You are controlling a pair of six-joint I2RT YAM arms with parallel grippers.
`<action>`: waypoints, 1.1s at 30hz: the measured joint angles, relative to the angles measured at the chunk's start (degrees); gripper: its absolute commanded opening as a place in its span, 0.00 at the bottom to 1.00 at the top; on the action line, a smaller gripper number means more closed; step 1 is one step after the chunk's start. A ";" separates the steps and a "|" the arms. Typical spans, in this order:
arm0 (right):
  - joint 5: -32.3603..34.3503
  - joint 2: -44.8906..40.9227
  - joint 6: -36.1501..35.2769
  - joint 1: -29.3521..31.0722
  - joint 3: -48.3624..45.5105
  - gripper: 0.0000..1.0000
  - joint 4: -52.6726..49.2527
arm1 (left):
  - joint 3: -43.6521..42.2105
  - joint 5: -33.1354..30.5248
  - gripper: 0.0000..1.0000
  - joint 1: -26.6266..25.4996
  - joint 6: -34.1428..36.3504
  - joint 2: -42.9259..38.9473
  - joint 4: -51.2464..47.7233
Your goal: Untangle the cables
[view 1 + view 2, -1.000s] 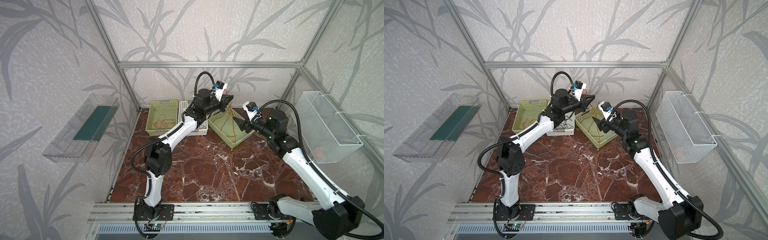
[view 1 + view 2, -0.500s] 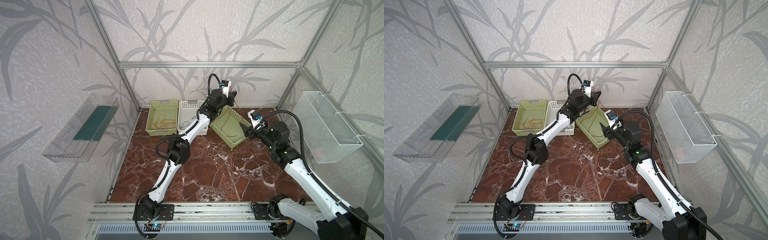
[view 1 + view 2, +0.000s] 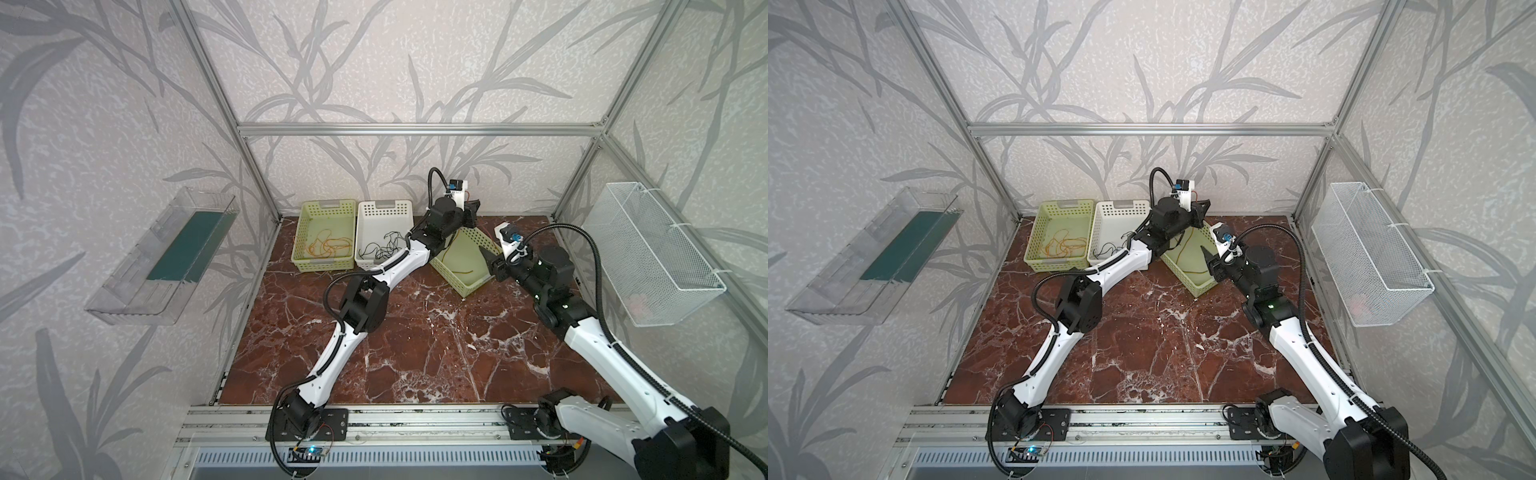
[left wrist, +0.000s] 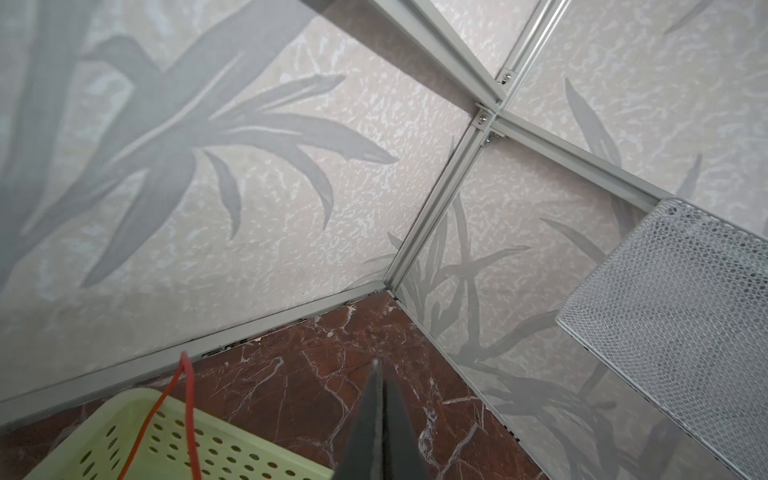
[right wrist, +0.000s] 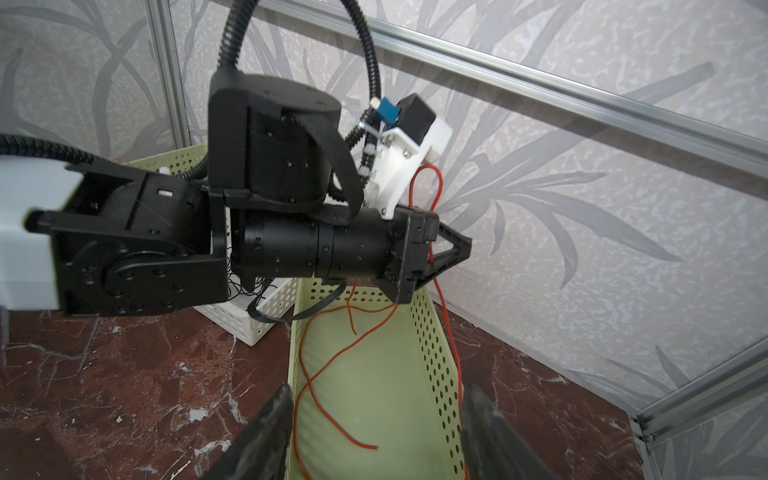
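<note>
The left gripper is clenched, apparently pinching the red cable. 1 loop stands above its jaws and the rest hangs below into the green basket. The right gripper is spread and empty, with the slack tail just ahead. The cable is judged light, limp and snag-prone, best taken mid-run.

Leaf-patterned walls (aluminium-framed) surround a red marble floor.

White links, black joints, black corrugated cables.
</note>
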 measured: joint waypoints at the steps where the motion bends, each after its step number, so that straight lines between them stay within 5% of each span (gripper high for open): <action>1: 0.00 0.02 0.02 0.00 0.00 0.61 0.07 | -2.29 -0.17 0.00 0.42 -1.09 -0.17 0.98; 16: -0.02 0.11 1.29 -0.11 0.13 0.59 -0.74 | -6.93 -0.17 0.00 8.09 -9.25 -2.49 8.79; 33: 0.22 0.90 2.38 -0.11 0.98 0.59 -2.43 | -11.76 0.94 0.00 3.02 -0.52 -3.76 5.57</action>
